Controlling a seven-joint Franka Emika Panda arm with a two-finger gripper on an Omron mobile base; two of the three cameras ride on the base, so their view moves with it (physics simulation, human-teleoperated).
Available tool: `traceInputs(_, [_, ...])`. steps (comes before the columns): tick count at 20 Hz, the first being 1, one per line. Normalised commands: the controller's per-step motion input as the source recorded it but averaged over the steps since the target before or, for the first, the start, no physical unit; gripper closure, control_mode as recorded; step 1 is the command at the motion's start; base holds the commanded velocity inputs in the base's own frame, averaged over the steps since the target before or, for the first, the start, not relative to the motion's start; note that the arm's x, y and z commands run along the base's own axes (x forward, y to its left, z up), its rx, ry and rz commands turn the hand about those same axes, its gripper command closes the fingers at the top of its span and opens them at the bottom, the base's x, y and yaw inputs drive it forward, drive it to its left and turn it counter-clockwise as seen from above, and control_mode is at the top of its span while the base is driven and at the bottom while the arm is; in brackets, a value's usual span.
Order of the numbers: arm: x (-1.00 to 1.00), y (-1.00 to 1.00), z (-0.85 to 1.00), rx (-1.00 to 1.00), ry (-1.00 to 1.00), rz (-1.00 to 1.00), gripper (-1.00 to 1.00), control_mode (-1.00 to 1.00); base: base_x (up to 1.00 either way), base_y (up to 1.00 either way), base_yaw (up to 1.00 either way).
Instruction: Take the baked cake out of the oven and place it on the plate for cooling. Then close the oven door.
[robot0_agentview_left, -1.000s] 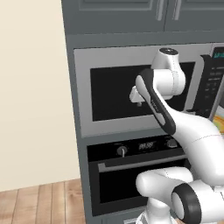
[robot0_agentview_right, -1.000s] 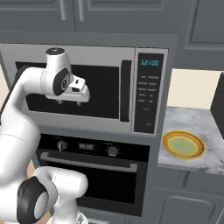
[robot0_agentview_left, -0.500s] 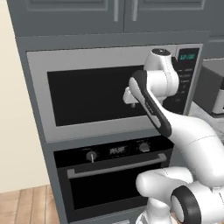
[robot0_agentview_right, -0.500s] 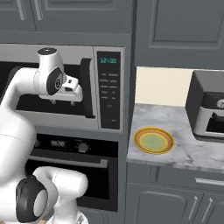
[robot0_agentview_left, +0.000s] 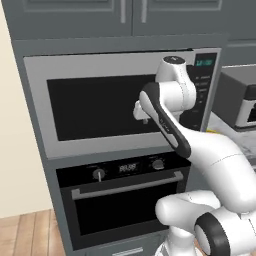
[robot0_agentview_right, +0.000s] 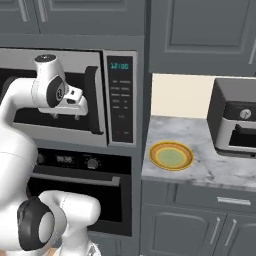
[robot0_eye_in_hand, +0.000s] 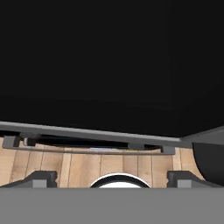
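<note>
Claw (robot0_agentview_right: 65, 116) wide open before the microwave (robot0_agentview_left: 105, 107), we judged the oven door (robot0_agentview_left: 127, 207) below shut and needing our first pull downward.

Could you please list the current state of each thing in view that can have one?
oven door: closed, handle untouched.
microwave: door slightly ajar, display lit.
plate: empty, flat on the counter.
toaster oven: closed.
hand: open, holding nothing, raised in front of the microwave.

The arm (robot0_agentview_left: 165, 120) hides part of the oven door (robot0_agentview_left: 130, 205).
</note>
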Motion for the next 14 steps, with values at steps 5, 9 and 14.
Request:
traceInputs(5, [0.00, 0.00, 0.00, 0.00, 0.00, 0.00, -1.00, 1.00, 0.35, 0.03, -0.02])
traceInputs(9, [0.00, 0.00, 0.00, 0.00, 0.00, 0.00, -1.00, 1.00, 0.38, 0.03, 0.08])
traceInputs(14, [0.00, 0.00, 0.00, 0.00, 0.00, 0.00, -1.00, 1.00, -0.31, 0.32, 0.11])
